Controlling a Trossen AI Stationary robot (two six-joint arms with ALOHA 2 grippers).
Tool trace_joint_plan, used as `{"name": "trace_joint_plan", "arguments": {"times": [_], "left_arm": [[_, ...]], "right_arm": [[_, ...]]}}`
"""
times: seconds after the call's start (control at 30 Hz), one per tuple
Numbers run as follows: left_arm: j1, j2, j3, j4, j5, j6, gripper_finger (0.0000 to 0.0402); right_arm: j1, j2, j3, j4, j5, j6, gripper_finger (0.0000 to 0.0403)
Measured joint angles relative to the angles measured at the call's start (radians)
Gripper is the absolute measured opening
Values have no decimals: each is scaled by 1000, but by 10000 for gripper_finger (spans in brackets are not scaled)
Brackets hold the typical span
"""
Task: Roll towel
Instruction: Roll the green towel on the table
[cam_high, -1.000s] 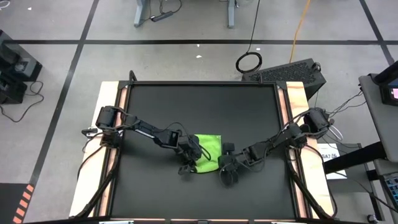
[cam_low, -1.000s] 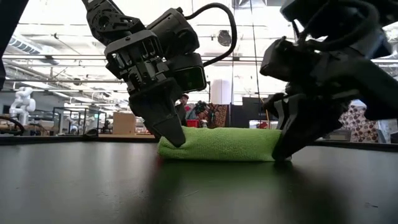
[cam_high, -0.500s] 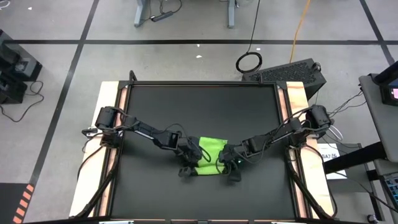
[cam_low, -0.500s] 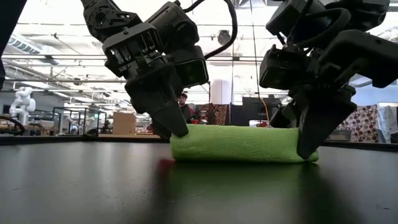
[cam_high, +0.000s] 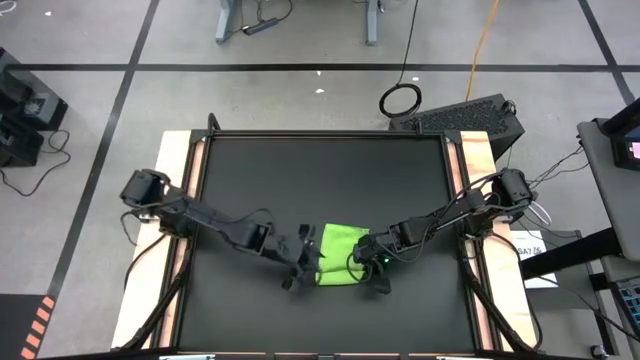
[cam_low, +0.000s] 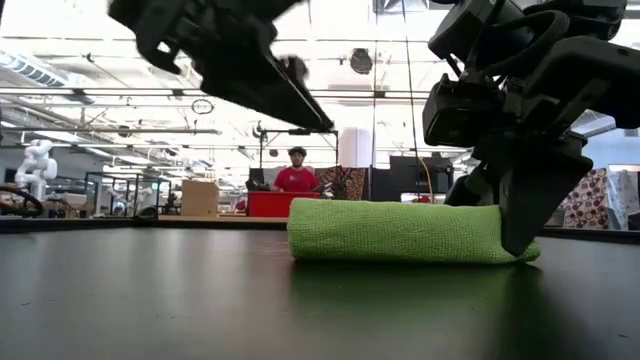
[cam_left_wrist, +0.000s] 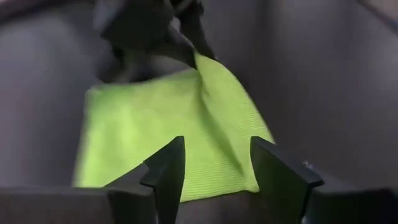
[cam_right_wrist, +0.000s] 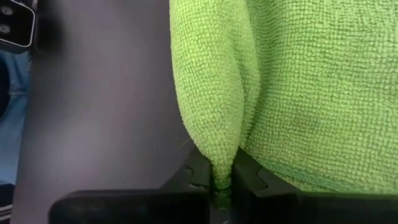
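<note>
The lime-green towel (cam_high: 338, 256) lies on the black table as a low, thick roll (cam_low: 400, 232), resting on its underside. My right gripper (cam_right_wrist: 222, 179) is at the roll's right end (cam_low: 520, 210) and is shut on a ridge of the cloth. My left gripper (cam_left_wrist: 214, 169) is open and hangs above the table, off the towel's left end (cam_high: 303, 262). In the low view it is lifted clear of the towel (cam_low: 250, 60). Nothing is between its fingers. My right gripper pinches a raised fold of the towel (cam_right_wrist: 217, 146) between its two fingers, at the roll's right end. The fingers slant down from the table's right side and lie in line with the fold. The towel rests on the table, slack.
The black tabletop (cam_high: 320, 170) has wooden strips along its left and right sides (cam_high: 175, 240). In the room beyond the table, a person in red (cam_low: 297, 175) shows in the low view.
My left gripper has opened and let go of the towel's left end. It has risen, rolled about its own line and drawn back toward the table's left. My right gripper closed in on the towel's right end early on. The roll has shifted a little toward the right.
</note>
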Motion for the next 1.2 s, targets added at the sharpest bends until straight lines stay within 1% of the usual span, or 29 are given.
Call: {"name": "trace_joint_plan", "arguments": {"times": [0.13, 0.2, 0.33, 0.37, 0.47, 0.57, 0.67, 0.77, 0.87, 1.2], "left_arm": [[-104, -25, 0, -13, -227, 150, 187], [-155, -19, 0, -31, -316, 214, 187], [-218, 23, 0, -25, -419, 305, 187], [-225, 39, 0, -20, -428, 322, 187], [-230, 92, 0, -18, -429, 370, 187], [-231, 147, 0, 21, -426, 405, 187], [-233, 179, -1, 77, -413, 433, 187], [-236, 192, 0, 90, -391, 465, 187], [-231, 203, 0, 85, -342, 468, 187], [-164, 272, 3, 135, -286, 472, 187]], "right_arm": [[-1, 0, 0, 4, 0, 0, 9], [-1, 0, 0, 7, 1, 0, 10], [-1, 0, 0, 13, 2, 0, 13], [-1, 0, 0, 14, 2, 0, 13], [-1, -1, 0, 21, 2, 1, 14], [-1, -1, 0, 24, 3, 3, 15], [-1, -1, 0, 26, 3, 4, 15], [0, -1, 0, 30, 4, 4, 15], [-1, -1, 0, 41, 4, 4, 15], [-6, -1, 1, 64, 3, 20, 15]]}}
